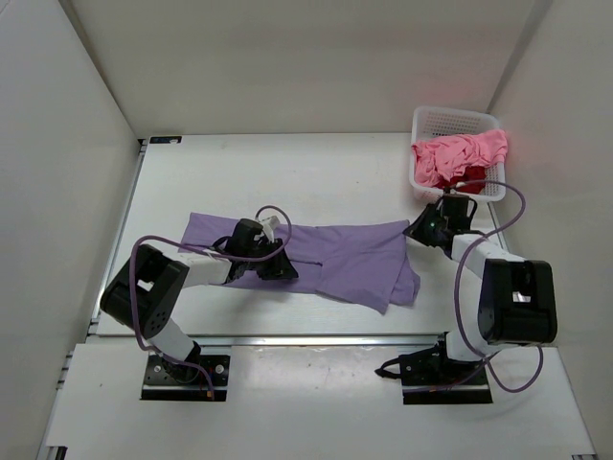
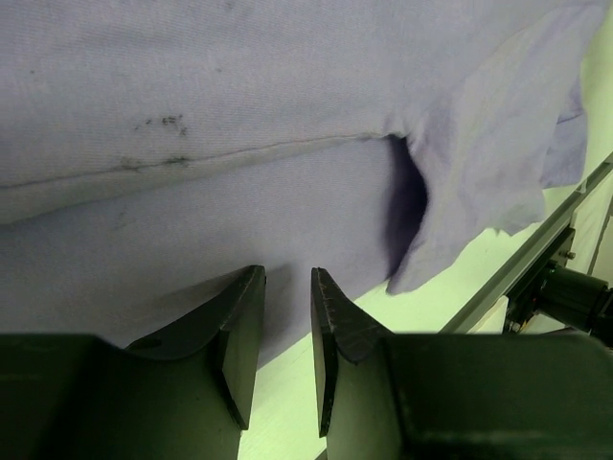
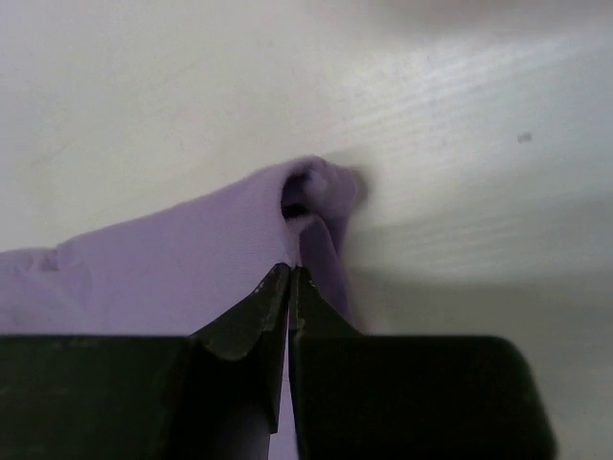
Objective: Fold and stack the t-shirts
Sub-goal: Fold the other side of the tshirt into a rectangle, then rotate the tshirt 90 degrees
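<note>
A lavender t-shirt [image 1: 335,259] lies spread flat across the middle of the table, with a loose flap hanging at its near right corner. My left gripper [image 1: 280,268] rests low at the shirt's near edge. In the left wrist view it [image 2: 287,278] is open; bare table shows between the fingers and the lavender fabric [image 2: 239,96] starts at their tips. My right gripper [image 1: 414,230] is at the shirt's far right corner. In the right wrist view it [image 3: 289,270] is shut on a pinched fold of the lavender cloth [image 3: 172,249]. A pink t-shirt [image 1: 460,153] and a dark red one [image 1: 471,174] are bunched in the basket.
The white lattice basket [image 1: 450,117] stands at the back right, just beyond the right arm. An aluminium rail [image 1: 287,340] runs along the table's near edge, seen also in the left wrist view as the rail [image 2: 536,240]. White walls close in the left, back and right sides.
</note>
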Controlling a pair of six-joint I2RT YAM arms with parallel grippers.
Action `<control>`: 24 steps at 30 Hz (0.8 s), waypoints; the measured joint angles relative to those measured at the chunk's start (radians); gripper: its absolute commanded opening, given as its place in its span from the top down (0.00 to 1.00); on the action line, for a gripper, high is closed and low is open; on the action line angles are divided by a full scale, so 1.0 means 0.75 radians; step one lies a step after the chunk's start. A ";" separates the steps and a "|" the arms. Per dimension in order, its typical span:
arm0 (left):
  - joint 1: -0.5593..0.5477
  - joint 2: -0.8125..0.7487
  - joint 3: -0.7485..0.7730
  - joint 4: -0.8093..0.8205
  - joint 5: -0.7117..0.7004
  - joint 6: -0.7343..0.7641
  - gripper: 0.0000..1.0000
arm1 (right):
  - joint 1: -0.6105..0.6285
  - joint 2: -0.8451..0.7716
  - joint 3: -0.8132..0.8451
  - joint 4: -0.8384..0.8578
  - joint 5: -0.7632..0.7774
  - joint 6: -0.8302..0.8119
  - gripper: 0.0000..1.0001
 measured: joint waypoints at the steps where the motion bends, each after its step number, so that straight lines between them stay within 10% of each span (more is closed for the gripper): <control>1: 0.004 -0.001 -0.004 0.003 0.001 -0.001 0.63 | 0.000 0.005 0.027 -0.007 0.003 -0.004 1.00; 9: 0.016 -0.011 -0.021 0.014 0.003 -0.005 0.63 | -0.001 0.087 0.159 -0.008 0.006 -0.017 1.00; 17: 0.024 -0.035 -0.034 0.001 0.002 0.001 0.63 | 0.000 0.169 0.175 -0.052 0.035 -0.036 0.75; 24: 0.074 -0.136 0.032 -0.130 0.008 -0.002 0.59 | 0.141 -0.017 0.189 -0.171 0.141 -0.051 0.93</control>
